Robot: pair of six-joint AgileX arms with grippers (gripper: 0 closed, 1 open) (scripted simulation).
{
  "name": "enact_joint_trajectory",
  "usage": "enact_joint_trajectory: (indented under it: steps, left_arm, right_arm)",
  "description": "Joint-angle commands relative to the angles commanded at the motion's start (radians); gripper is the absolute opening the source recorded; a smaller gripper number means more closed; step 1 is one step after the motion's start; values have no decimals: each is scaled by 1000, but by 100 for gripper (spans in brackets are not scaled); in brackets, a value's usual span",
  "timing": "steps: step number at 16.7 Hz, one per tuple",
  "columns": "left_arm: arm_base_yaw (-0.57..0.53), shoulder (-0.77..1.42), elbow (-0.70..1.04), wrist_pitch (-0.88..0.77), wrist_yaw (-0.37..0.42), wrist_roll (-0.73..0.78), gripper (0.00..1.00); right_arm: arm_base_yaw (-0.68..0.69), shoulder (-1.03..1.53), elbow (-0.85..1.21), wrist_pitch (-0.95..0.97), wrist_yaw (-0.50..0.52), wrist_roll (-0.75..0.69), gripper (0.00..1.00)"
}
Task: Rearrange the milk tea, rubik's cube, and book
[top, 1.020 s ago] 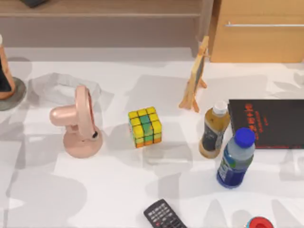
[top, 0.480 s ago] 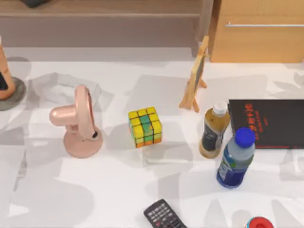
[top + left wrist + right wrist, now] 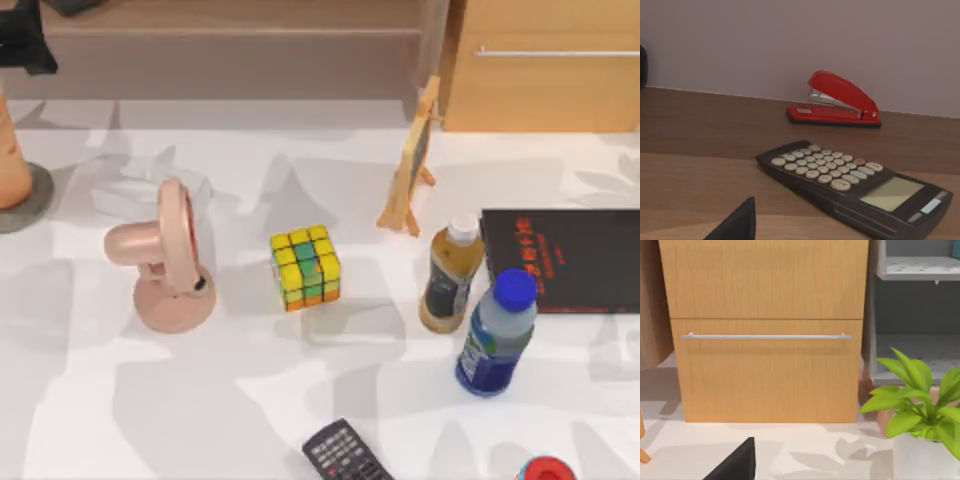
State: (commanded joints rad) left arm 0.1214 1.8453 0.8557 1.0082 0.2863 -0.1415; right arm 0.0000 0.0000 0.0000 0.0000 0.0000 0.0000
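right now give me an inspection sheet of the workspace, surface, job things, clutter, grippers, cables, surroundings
surface: white table, patchy shadows.
job's things: rubik's cube near the middle; milk tea upright to its right; no teal book seen.
clutter: pink fan left of the cube; blue-capped bottle beside the milk tea; black book with red lettering; small wooden easel; remote at the front edge.
grippers: a dark part of the left arm at the top view's far left corner.
cables: nothing seen.
surroundings: wooden cabinet, potted plant; shelf holding a calculator and red stapler.
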Motion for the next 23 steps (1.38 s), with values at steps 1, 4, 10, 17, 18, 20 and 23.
enact_joint_trajectory:
  steps: [1, 4, 10, 17, 18, 20, 23]
  left_arm:
    - [-35, 14, 82, -89, -10, -34, 100]
    - [-151, 64, 344, -414, -44, -146, 100]
    - [-404, 184, 843, -1215, -126, -390, 100]
    - [-639, 335, 1131, -2007, -225, -633, 100]
    - [-663, 354, 1147, -2085, -237, -659, 100]
    - [-704, 385, 1168, -2211, -258, -703, 100]
    - [-741, 415, 1173, -2319, -279, -743, 100]
  right_arm:
    - [0, 0, 0, 0, 0, 0, 100]
    - [0, 0, 0, 0, 0, 0, 100]
    - [0, 0, 0, 0, 0, 0, 100]
    - [0, 0, 0, 0, 0, 0, 100]
    - [0, 0, 0, 0, 0, 0, 100]
    - [0, 0, 0, 0, 0, 0, 100]
    - [0, 0, 0, 0, 0, 0, 100]
